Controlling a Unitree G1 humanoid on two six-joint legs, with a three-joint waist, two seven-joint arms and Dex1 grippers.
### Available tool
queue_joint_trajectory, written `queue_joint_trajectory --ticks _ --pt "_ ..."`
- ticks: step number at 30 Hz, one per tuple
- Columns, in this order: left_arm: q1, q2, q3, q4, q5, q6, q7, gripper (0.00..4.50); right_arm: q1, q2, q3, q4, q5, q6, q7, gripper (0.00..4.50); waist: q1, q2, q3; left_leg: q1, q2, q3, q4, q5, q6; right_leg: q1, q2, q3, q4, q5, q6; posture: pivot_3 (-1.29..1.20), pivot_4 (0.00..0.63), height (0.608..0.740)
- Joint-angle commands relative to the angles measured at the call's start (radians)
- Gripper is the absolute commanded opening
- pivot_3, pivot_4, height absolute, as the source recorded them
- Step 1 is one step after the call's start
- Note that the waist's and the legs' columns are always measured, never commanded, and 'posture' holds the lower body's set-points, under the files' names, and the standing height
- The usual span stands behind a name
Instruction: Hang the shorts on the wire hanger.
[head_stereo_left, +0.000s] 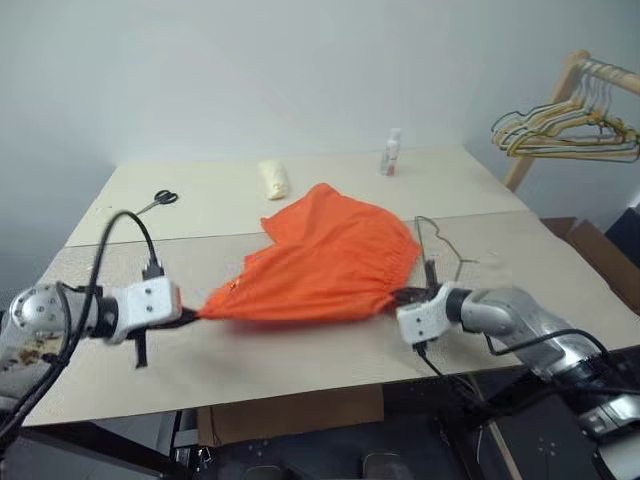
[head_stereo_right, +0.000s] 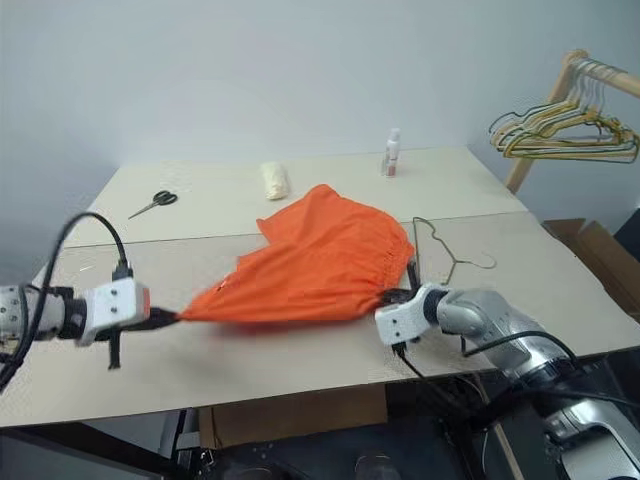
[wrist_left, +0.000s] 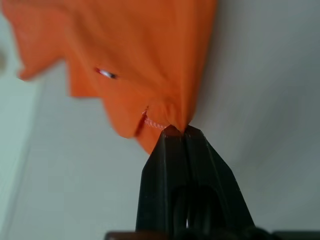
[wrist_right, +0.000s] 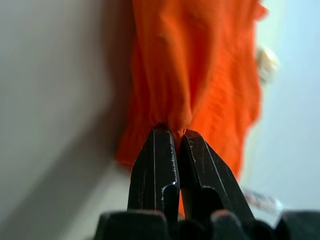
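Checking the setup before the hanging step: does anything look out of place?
Nothing stands out. Both pincers, left and right, pinch the shorts; the wire hanger lies flat beside them on the table.

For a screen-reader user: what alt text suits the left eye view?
Two robot hands, left hand and right hand, each pinch an end of the orange shorts over a beige table. A wire hanger lies beside the right hand.
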Motion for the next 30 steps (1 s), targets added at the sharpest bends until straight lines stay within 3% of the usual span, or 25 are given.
queue_joint_trajectory --ticks 1,5,10,16,17,19,27,29,30 --pt "0.07 0.07 0.041 -0.07 0.003 0.036 -0.064 0.02 0.018 -0.067 -0.054 -0.107 0.097 -0.004 0.126 0.0 0.013 0.0 0.0 -0.002 0.0 0.0 0.0 0.0 0.0 -0.002 -0.001 0.0 0.0 0.0 0.0 0.04 0.0 0.74" --pt "0.181 0.12 0.057 -0.129 0.036 0.061 -0.089 0.02 0.037 -0.091 -0.056 -0.147 0.135 -0.03 0.195 0.0 0.034 0.0 0.0 -0.003 0.001 0.0 0.0 -0.001 -0.001 -0.002 0.0 -0.001 -0.001 0.0 -0.001 0.04 0.0 0.74" --pt "0.287 0.116 0.123 -0.273 -0.031 0.171 -0.123 0.02 0.034 -0.103 -0.063 -0.134 0.12 -0.104 0.221 0.0 0.049 0.0 0.001 -0.001 0.002 0.001 0.0 -0.001 -0.001 -0.001 0.001 -0.001 0.0 0.0 -0.001 0.04 0.0 0.74" --pt "0.271 0.079 0.116 -0.318 -0.028 0.203 -0.087 0.02 0.006 -0.111 -0.057 -0.069 0.101 -0.207 0.232 0.0 0.06 -0.001 0.001 -0.001 0.002 0.001 0.0 -0.001 -0.001 0.0 0.001 -0.001 -0.001 0.0 -0.001 0.06 0.0 0.74" --pt "0.267 0.082 0.111 -0.312 -0.029 0.195 -0.099 0.01 0.004 -0.128 -0.052 -0.065 0.117 -0.233 0.257 0.3 0.061 -0.001 0.001 -0.001 0.002 0.001 0.0 -0.001 -0.001 0.0 0.001 -0.001 -0.001 0.0 -0.001 0.06 0.0 0.74" --pt "0.264 0.08 0.111 -0.299 -0.018 0.164 -0.104 0.42 0.007 -0.149 -0.055 -0.062 0.14 -0.271 0.28 0.85 0.063 -0.001 0.001 -0.002 0.002 0.001 0.0 -0.001 -0.001 -0.001 0.001 -0.002 -0.001 0.0 -0.002 0.06 0.0 0.74" --pt "0.24 0.088 0.135 -0.269 -0.06 0.128 -0.17 2.78 0.014 -0.179 -0.072 -0.006 0.147 -0.337 0.291 3.61 0.061 -0.001 0.001 -0.001 0.002 0.002 0.0 -0.001 -0.001 -0.001 0.001 -0.001 -0.001 0.0 -0.002 0.04 0.0 0.74" --pt "0.215 0.07 0.17 -0.249 -0.117 0.127 -0.195 3.53 0.043 -0.212 -0.103 -0.039 0.244 -0.245 0.344 4.43 0.062 -0.001 0.002 -0.002 0.002 0.002 0.0 -0.001 -0.001 -0.001 0.001 -0.002 -0.002 0.0 -0.002 0.04 0.0 0.74" --pt "0.166 0.031 0.194 -0.238 -0.183 0.141 -0.183 3.77 0.062 -0.221 -0.146 -0.072 0.331 -0.13 0.361 4.5 0.065 -0.001 0.002 -0.002 0.003 0.002 0.0 -0.001 -0.001 -0.001 0.001 -0.002 -0.002 0.0 -0.002 0.05 0.0 0.74"
